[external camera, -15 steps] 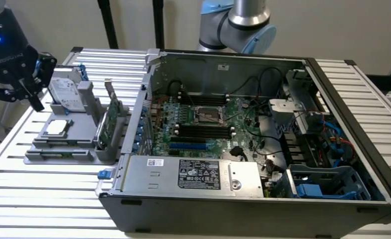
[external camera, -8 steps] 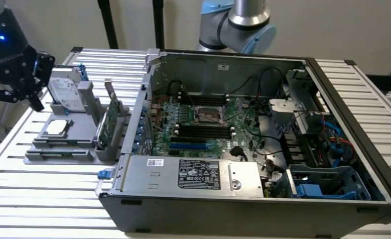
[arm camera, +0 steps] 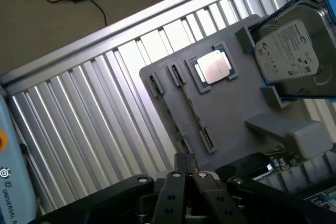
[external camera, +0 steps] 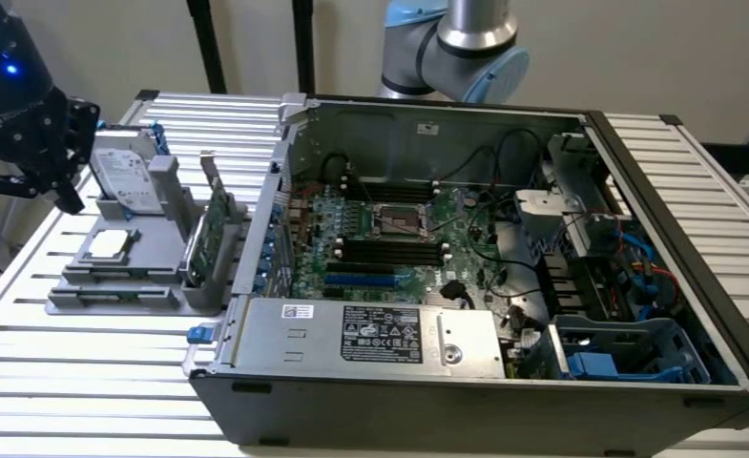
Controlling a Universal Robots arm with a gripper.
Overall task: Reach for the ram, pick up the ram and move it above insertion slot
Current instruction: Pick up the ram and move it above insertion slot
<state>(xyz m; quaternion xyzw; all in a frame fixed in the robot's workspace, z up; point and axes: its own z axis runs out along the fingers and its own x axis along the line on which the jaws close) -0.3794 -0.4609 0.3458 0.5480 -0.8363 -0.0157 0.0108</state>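
Two thin green ram sticks (arm camera: pixel 195 109) stand on edge in the slots of a grey tray (arm camera: pixel 236 103), beside a silver processor chip (arm camera: pixel 212 68). My gripper (arm camera: pixel 188 174) hangs above the tray near one end of the sticks, shut and holding nothing. In the exterior view the dark gripper (external camera: pixel 66 196) is at the exterior view's left, above the tray's far corner (external camera: pixel 75 301) and next to the hard drive (external camera: pixel 126 172). The black insertion slots (external camera: pixel 387 253) lie on the motherboard inside the open computer case (external camera: pixel 476 382).
A silver labelled hard drive (arm camera: pixel 289 53) sits in a blue holder on the tray. A wider green card with a metal bracket (external camera: pixel 215 229) stands between tray and case. The slatted metal table (external camera: pixel 81 382) surrounds both. Cables and drive cages crowd the case at the exterior view's right.
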